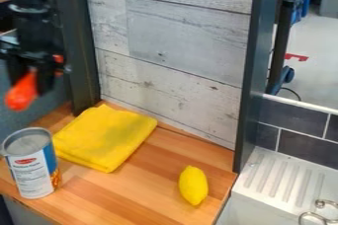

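Orange object (21, 92) — in the gripper (42, 82)

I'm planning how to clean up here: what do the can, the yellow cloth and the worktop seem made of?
The can looks like metal, dull grey at its top and rim, with a printed label. The yellow cloth seems soft, matt fabric, perhaps microfibre, from its rounded folds. The worktop shows smooth, grained strips: wood or laminate.

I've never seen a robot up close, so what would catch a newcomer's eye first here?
Probably the folded yellow cloth, at the back left of the wooden counter. Then the bright orange-red thing in the black tool, at upper left. The yellow lemon near the counter's right edge stands out too.
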`<state>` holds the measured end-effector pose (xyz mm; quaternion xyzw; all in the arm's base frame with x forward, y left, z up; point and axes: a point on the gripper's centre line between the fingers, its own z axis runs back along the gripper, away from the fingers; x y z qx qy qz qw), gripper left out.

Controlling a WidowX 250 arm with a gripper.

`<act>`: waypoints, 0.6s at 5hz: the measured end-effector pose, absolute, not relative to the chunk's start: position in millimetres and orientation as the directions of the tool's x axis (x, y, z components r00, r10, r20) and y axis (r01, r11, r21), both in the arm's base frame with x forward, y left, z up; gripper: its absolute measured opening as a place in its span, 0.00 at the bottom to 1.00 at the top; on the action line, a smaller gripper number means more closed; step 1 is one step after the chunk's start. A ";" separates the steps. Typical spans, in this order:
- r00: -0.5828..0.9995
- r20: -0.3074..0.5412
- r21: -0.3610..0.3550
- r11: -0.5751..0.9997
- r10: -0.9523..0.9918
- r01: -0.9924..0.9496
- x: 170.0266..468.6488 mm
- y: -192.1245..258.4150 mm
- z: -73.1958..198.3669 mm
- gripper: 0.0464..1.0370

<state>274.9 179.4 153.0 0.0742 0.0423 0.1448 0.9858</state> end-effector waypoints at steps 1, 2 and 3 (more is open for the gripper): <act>0.943 -0.108 0.146 0.943 0.314 -0.298 260.9 202.4 141.5 0.52; 0.946 -0.115 0.151 0.947 0.302 -0.284 259.7 215.7 128.2 0.52; 0.949 -0.149 0.164 0.953 0.278 -0.254 259.2 224.2 112.0 0.52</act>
